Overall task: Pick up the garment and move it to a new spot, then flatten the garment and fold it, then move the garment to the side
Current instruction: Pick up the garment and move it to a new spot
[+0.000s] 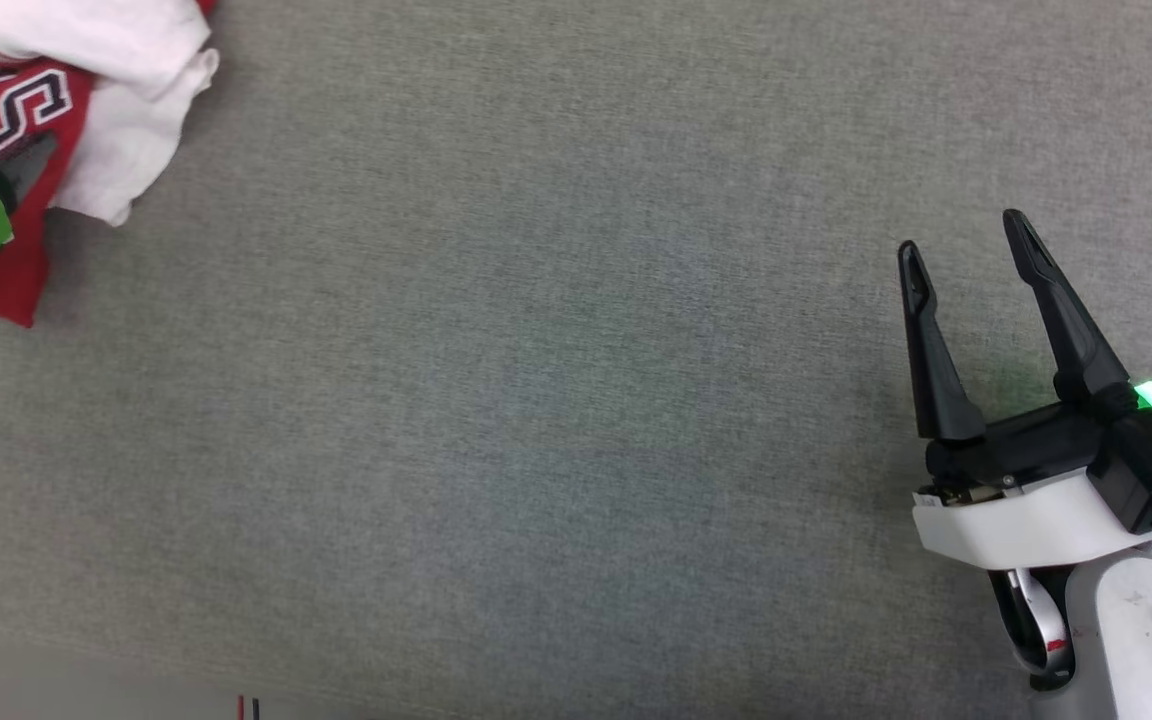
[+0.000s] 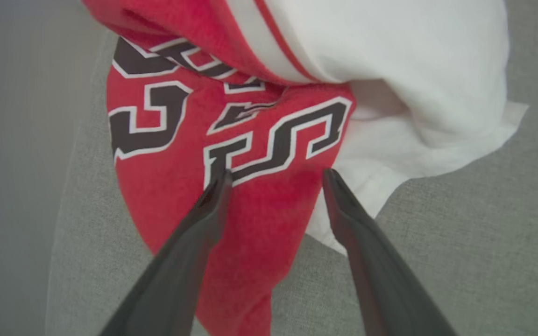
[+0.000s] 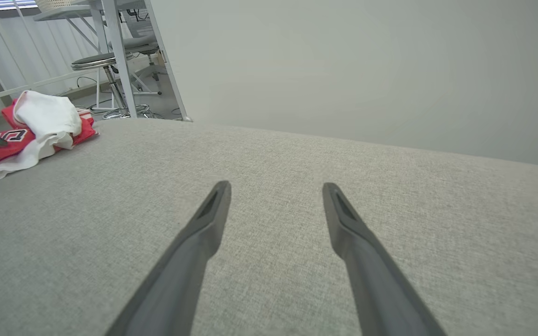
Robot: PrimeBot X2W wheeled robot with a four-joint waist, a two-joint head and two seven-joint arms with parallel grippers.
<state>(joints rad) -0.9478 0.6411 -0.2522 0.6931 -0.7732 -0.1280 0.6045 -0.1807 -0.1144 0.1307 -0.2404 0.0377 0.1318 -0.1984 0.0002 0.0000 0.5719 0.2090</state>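
On the grey fabric surface the shirt lies bunched at the far left corner, so lifting, flattening and folding are all left. The left gripper is spread over its red part, perhaps touching. The right gripper hangs spread, well apart. A stool stands beyond the surface, and nothing seems to block the way.

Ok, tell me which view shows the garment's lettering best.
Left wrist view: the black, white-outlined lettering on the garment is close and large. Head view crops it at the top-left corner; right wrist view shows it tiny at the left edge.
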